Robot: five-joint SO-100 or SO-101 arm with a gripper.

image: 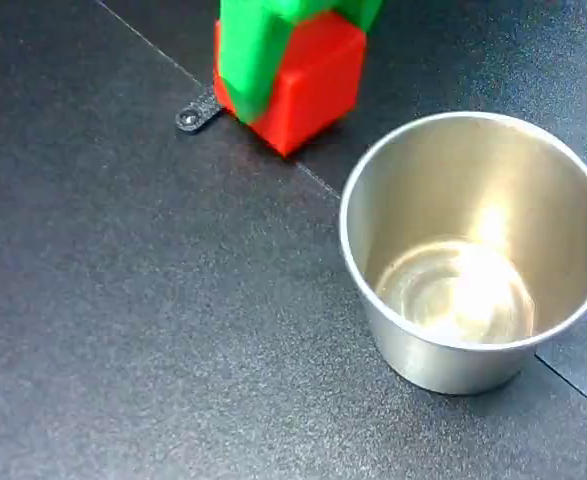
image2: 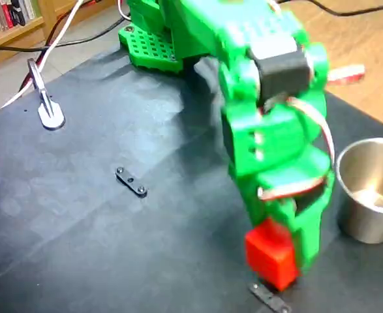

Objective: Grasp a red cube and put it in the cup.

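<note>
- The cup (image: 478, 255) sits nearest the camera in a fixed view, upright and empty on the dark mat (image: 123, 300)
- The green arm (image2: 269, 124) reaches down over that mat; a bookshelf (image2: 12, 19) and wood floor lie beyond
- The gripper (image: 288, 75) is clamped around the red cube (image: 308, 85), seemingly just off the mat, near the cup
- Grasp looks done; next comes a lift and carry over the rim
- Small black brackets (image2: 131, 181) lie apart
</note>
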